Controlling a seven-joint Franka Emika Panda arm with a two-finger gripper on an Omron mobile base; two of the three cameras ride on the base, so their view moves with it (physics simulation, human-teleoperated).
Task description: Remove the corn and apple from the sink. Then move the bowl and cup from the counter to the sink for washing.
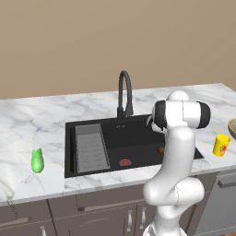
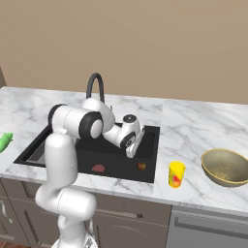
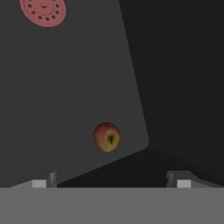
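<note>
The long white marble counter [image 1: 50, 117], veined in grey over brown cabinet fronts, carries a large black rectangular sink [image 1: 138, 136] recessed into it, with a ribbed grey drain rack [image 1: 91, 148] lying along the basin's left side and a black arched faucet [image 1: 124, 94] rising at its far rim; on the smooth dark sink floor a small round reddish-brown apple [image 3: 106, 137] sits near the right front corner, its stem dimple showing in the hand view, and a flat round reddish-pink drain cover [image 3: 43, 10] with small holes lies apart from it, further left along the near side of the basin; the white arm bends down over the right part of the sink, and its two-finger gripper [image 3: 111, 179] hangs above the apple with its dark tips spread wide and nothing between them, clear of the fruit; the small bright green corn cob [image 1: 37, 161], pointed at its tips and wrapped in husk, rests on the marble to the left of the sink, out of the basin; on the counter to the right of the sink stands a small yellow cylindrical cup [image 2: 176, 174] with a red mark on its side, upright near the front edge, and further right sits a wide round tan-yellow bowl [image 2: 225, 167] with a paler rim, apart from the cup.
</note>
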